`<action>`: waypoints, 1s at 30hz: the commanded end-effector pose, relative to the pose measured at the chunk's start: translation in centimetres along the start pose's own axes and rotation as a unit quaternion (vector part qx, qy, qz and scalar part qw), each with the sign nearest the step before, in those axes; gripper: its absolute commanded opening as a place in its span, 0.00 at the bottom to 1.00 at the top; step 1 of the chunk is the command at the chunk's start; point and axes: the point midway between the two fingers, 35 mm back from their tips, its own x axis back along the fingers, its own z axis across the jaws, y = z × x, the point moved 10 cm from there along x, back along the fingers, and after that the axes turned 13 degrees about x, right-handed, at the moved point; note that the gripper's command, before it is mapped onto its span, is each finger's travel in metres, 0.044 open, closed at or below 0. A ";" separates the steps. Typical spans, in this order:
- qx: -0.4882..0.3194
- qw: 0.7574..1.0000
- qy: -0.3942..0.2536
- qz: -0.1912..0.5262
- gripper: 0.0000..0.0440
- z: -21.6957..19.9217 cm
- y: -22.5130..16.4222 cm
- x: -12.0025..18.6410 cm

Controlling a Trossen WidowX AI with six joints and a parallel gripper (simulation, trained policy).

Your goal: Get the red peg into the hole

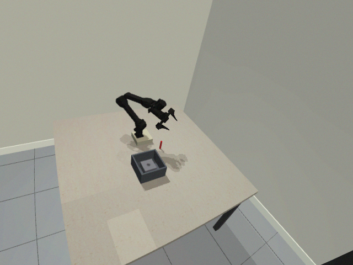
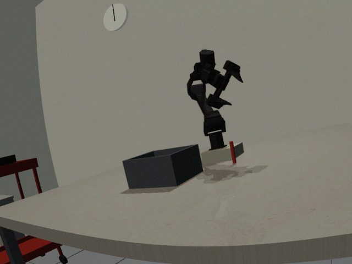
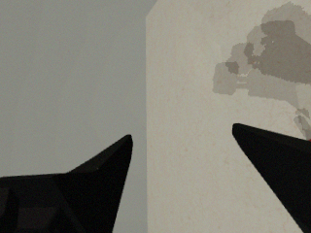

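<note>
The red peg (image 1: 160, 144) (image 2: 232, 152) stands upright on the table, to the right of the arm's base and near the box. A tiny red sliver shows at the right edge of the wrist view, behind a finger. The open dark grey box (image 1: 154, 175) (image 2: 150, 173) stands beside the peg. The light plate (image 1: 145, 168) with a dark hole (image 1: 148, 164) lies on its floor; the exterior view does not show the plate. My gripper (image 1: 172, 125) (image 2: 236, 93) (image 3: 181, 133) is wide open and empty, well above the table and higher than the peg, with its fingers tilted outward.
The arm's pale base block (image 1: 144, 139) (image 2: 215, 155) is behind the peg. The table (image 1: 94, 171) (image 2: 256, 210) (image 3: 190, 184) carries the arm's shadow near the peg and box. A wall (image 1: 256, 99) rises beyond the table's right edge in the top view.
</note>
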 end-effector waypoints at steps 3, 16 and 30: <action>-0.042 0.996 -0.070 0.031 1.00 -0.8 -0.1 -0.4; -0.140 0.951 -0.242 0.128 1.00 -2.7 -1.1 -1.8; -0.203 0.874 -0.397 0.195 1.00 -4.4 -2.0 -5.8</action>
